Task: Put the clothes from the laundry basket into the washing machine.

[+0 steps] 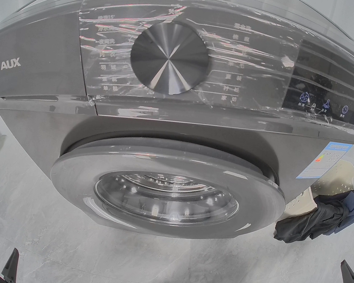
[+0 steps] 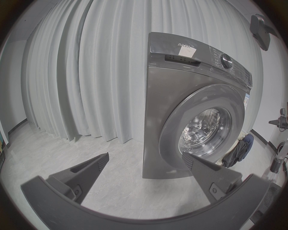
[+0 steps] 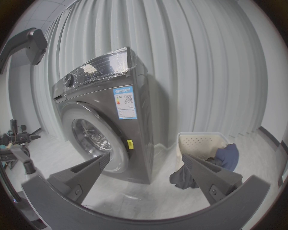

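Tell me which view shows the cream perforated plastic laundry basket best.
Right wrist view: the cream perforated plastic laundry basket shows its back wall and most of its rim, dark clothes draped over the front. Head view catches one corner beside the grey washing machine; left wrist view, a sliver behind the clothes.

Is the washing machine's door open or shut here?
Shut. The door sits against the front of the washing machine in the head view, and both wrist views show it closed too.

Washing machine (image 1: 174, 127) shut; dark clothes (image 1: 322, 218) draped over laundry basket (image 1: 339, 180) rim.
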### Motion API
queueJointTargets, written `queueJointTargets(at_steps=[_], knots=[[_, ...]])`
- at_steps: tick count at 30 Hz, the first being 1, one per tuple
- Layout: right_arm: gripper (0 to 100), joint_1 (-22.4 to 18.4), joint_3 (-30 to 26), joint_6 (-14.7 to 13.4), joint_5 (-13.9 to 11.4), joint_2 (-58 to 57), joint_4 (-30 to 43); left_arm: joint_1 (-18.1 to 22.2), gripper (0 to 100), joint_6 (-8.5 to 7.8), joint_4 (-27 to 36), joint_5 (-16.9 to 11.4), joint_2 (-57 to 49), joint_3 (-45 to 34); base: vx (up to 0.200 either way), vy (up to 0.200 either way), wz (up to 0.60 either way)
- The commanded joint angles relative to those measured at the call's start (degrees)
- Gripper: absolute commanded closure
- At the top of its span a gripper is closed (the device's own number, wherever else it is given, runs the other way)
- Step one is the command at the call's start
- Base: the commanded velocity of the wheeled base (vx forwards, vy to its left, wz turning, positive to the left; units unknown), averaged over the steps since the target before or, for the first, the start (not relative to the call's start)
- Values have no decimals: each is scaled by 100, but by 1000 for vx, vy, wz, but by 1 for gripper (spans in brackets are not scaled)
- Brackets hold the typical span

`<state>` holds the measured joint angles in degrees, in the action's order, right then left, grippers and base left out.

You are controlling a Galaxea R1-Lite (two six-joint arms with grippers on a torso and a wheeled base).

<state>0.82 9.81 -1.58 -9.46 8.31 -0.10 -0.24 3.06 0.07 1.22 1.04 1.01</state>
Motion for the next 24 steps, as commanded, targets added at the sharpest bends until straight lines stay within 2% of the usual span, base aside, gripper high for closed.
queueJointTargets(at_steps=[1, 4, 5, 6, 7, 8, 9, 10, 13, 15, 18, 24], knots=[[0, 287, 381, 71, -1014, 2605, -535, -2, 0, 2, 1, 1, -95, -101, 0, 0, 0], [0, 788, 381, 53, -1084, 3414, -1309, -2, 0, 2, 1, 1, -95, -101, 0, 0, 0], [0, 1105, 390, -17, -1067, 3704, -1616, -2, 0, 2, 1, 1, -95, -101, 0, 0, 0], [0, 1105, 390, -17, -1067, 3704, -1616, -2, 0, 2, 1, 1, -95, -101, 0, 0, 0], [0, 1588, 399, -246, -909, 4152, -1968, -2, 0, 2, 1, 1, -95, -101, 0, 0, 0], [0, 1817, 416, -342, -759, 4337, -2073, -2, 0, 2, 1, 1, -95, -101, 0, 0, 0], [0, 1817, 416, -342, -759, 4337, -2073, -2, 0, 2, 1, 1, -95, -101, 0, 0, 0], [0, 2291, 442, -501, -478, 4618, -2196, -2, 0, 2, 1, 1, -95, -101, 0, 0, 0], [0, 2836, 539, -738, -56, 5040, -2355, -2, 0, 2, 1, 1, -95, -101, 0, 0, 0], [0, 3030, 653, -905, 137, 5268, -2521, -2, 0, 10, -7, 1, -95, -101, 0, 0, 0], [0, 3118, 838, -1063, 199, 5567, -2812, -2, 0, 2, 1, -8, -95, -101, 0, 0, 0], [0, 3074, 970, -984, 181, 6147, -3330, -2, 0, 2, 1, 1, -95, -101, 0, 0, 0]])
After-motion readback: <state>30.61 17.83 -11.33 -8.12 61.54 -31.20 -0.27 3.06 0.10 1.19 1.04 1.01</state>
